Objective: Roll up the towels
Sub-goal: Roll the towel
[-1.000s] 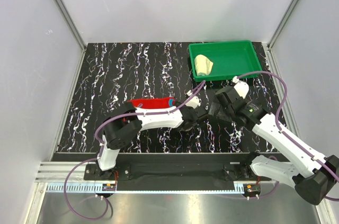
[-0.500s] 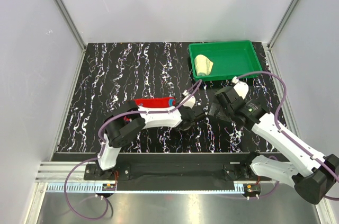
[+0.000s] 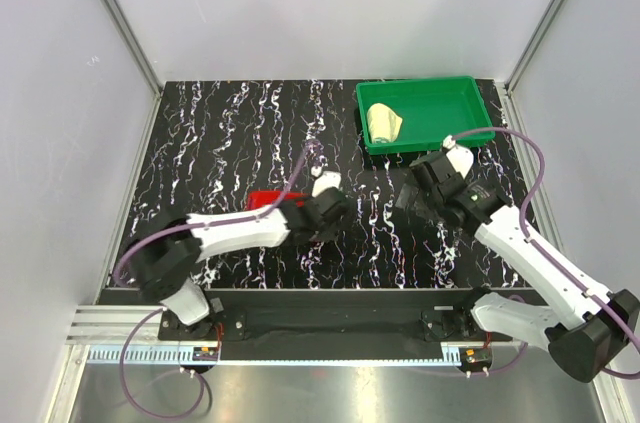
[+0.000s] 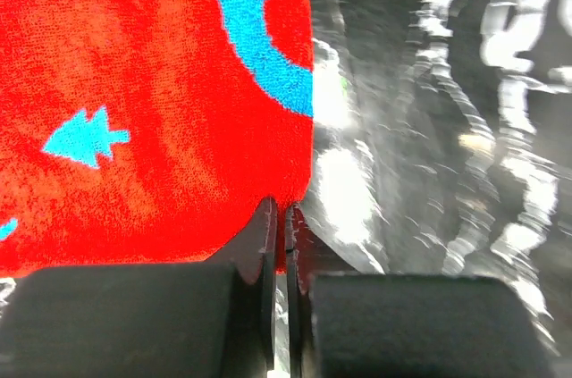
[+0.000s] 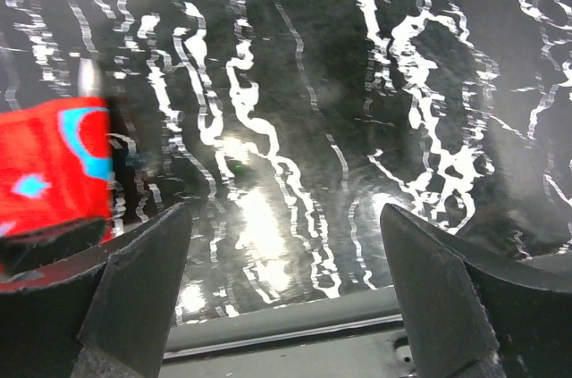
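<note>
Scene: Two arms reached over a black, white-veined bench (image 3: 220,143), pictured from above and from each wrist.

Red towel: The red towel (image 3: 262,199) lay on the bench at about 7 o'clock from its centre. In the top view the left arm covered most of it. The left wrist camera showed the red towel (image 4: 152,110) close up, with a teal ring at its far right corner and a small teal arrow-like mark toward 9 o'clock.

Left gripper: The left gripper (image 3: 315,211) was closed, its jaws pressed together with barely a slit between them. From the wrist, the left gripper (image 4: 284,235) nipped the towel's near right corner, where the cloth's edge met the bench.

Right gripper: The right gripper (image 3: 408,209) sat at 3 o'clock from the left one. Its jaws were spread wide and held nothing. In its own camera, the right gripper (image 5: 284,217) had only bare bench between its fingers, and one end of the red towel showed at the 9 o'clock edge of that view.

Yellow towel: The yellow towel (image 3: 383,121) lay bunched in the left end of the tray, at about 1 o'clock from the bench's centre.

Tray: The green tray (image 3: 445,113) sat at the bench's far right corner, at 12 o'clock from the right gripper.
</note>
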